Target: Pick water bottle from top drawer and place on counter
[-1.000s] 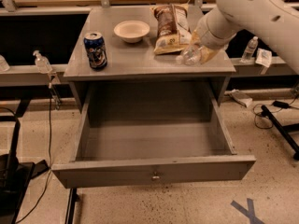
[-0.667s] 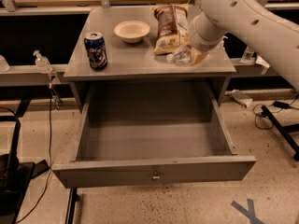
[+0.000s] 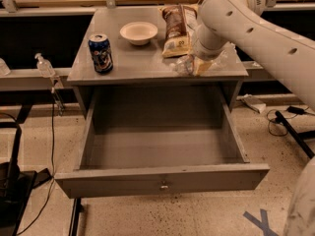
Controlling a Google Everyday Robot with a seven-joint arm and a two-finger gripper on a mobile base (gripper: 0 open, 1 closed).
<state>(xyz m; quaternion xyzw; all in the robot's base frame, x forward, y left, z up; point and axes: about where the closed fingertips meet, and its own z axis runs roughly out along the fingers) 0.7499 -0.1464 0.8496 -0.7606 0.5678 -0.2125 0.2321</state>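
The water bottle [image 3: 183,66], clear and crinkled, lies crosswise at the front right of the grey counter [image 3: 138,60], just below my wrist. My gripper [image 3: 205,58] is right at the bottle's middle, mostly hidden by the white arm reaching in from the upper right. The top drawer [image 3: 162,181] is pulled fully out below the counter, with nothing showing inside it.
On the counter stand a blue soda can [image 3: 101,53] at the left, a white bowl [image 3: 139,32] at the back and a chip bag [image 3: 174,31] beside my arm. A pump bottle [image 3: 45,67] stands on the left ledge. Cables [image 3: 290,114] lie on the floor at the right.
My arm has swung a little to the left and lower over the counter's right side, and the bottle has come with it, now sitting at the counter surface.
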